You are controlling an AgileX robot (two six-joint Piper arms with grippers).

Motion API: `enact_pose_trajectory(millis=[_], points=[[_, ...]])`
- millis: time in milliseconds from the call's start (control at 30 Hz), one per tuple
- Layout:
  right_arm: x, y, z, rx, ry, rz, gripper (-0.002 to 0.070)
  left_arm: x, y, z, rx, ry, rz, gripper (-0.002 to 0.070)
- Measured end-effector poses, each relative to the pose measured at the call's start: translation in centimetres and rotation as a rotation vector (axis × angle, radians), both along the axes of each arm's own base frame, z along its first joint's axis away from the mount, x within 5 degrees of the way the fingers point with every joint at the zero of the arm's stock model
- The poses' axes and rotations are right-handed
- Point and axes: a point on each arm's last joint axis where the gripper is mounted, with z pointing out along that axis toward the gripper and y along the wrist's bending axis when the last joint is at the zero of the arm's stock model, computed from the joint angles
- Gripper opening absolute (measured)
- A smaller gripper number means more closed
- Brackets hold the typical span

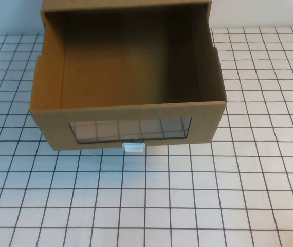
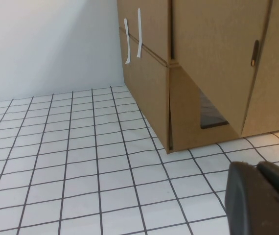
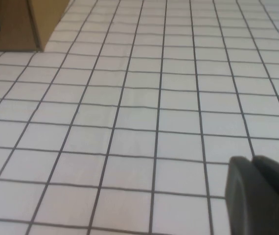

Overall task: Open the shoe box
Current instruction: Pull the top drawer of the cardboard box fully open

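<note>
Clenched empty, my left gripper (image 2: 258,169) and right gripper (image 3: 253,161) hover over the white gridded table (image 1: 213,206) near the brown cardboard shoe box (image 1: 208,123), probably light and stiff; I'd pinch its white tab (image 1: 133,147).

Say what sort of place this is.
Probably a lab test bench: white black-gridded tabletop, plain white wall, lone brown cardboard shoe box. Both low over the tabletop: left gripper, right gripper.

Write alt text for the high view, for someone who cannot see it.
A brown cardboard shoe box stands open and empty at the far middle of a white gridded table, its near wall bearing a clear window and a white pull tab. The left tool and right tool hover low over the table, clear of the box.
</note>
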Motion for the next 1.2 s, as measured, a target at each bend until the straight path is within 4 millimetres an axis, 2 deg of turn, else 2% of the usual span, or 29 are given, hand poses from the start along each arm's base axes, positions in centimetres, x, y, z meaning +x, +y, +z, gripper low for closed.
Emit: enact_pose_trajectory(millis=[733, 900, 1067, 1200], points=[[-0.1, 0.0, -0.2, 0.002, 0.022, 0.004, -0.0013, 0.0, 0.0, 0.0, -0.002, 0.0, 0.0, -0.0002], [-0.1, 0.0, -0.2, 0.002, 0.022, 0.004, -0.0013, 0.1, 0.5, 0.6, -0.014, -0.06, 0.053, -0.0002], [-0.1, 0.0, -0.2, 0.002, 0.022, 0.004, -0.0013, -0.1, 0.2, 0.0, 0.143, -0.032, 0.014, -0.0002], [-0.1, 0.0, -0.2, 0.004, 0.022, 0.004, -0.0013, -0.5, 0.5, -0.8, 0.136, 0.048, 0.057, -0.0002]])
